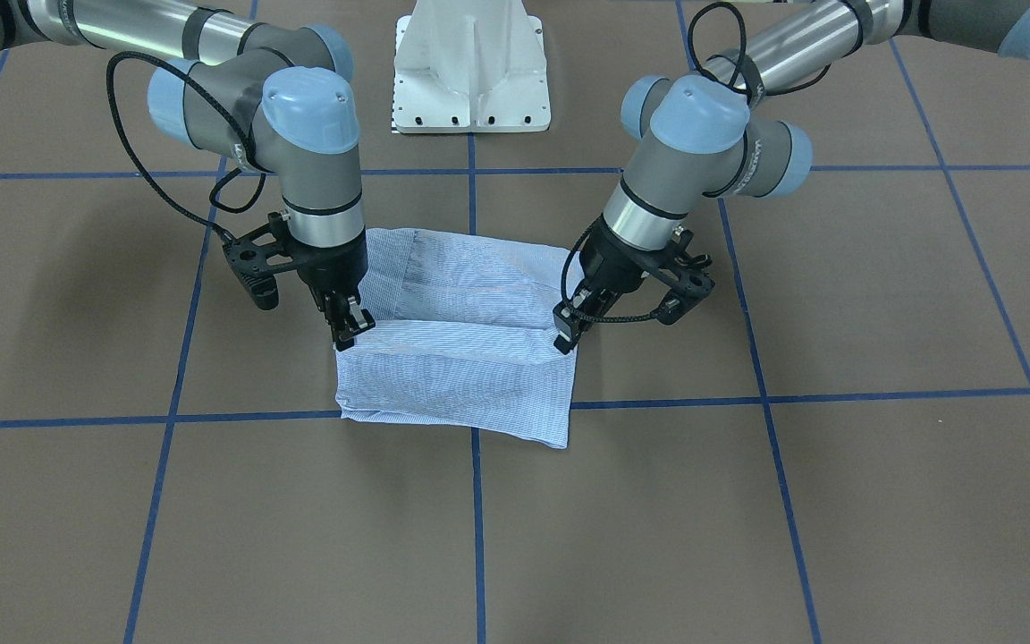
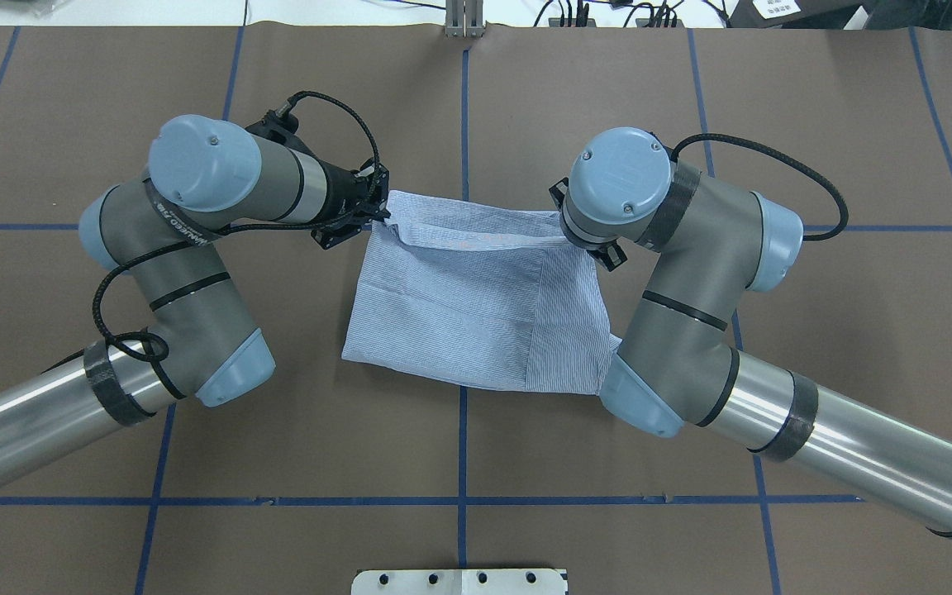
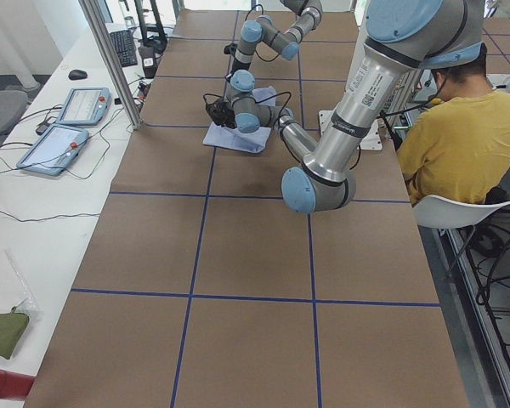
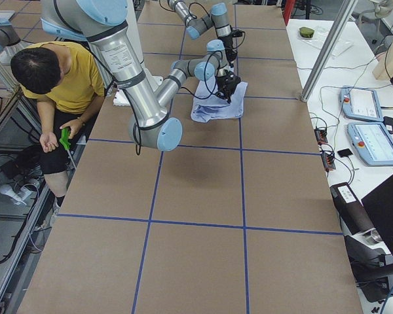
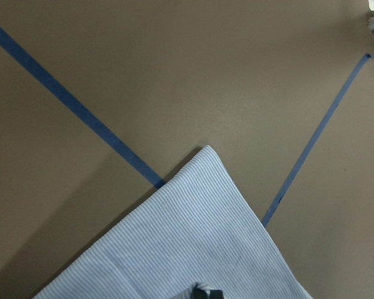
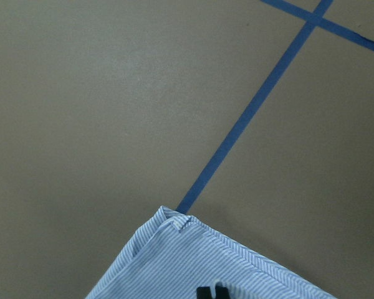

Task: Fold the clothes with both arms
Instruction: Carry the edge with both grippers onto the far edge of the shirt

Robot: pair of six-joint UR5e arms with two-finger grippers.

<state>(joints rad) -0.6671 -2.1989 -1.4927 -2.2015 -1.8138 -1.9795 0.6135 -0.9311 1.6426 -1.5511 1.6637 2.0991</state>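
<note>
Left pincer (image 1: 565, 339) and right pincer (image 1: 348, 334) — each seemingly clamped on a side edge of the folded shirt (image 1: 461, 371)

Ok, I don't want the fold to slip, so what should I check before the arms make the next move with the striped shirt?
1. Left end effector pinching the light blue-and-white striped shirt: ok.
2. Right end effector pinching the opposite edge: ok.
3. Both grips level across the shirt: ok.
4. No sleeve trailing outside the folded bundle: ok.
5. Black cable beside left end effector free of the fabric: cannot tell.
</note>
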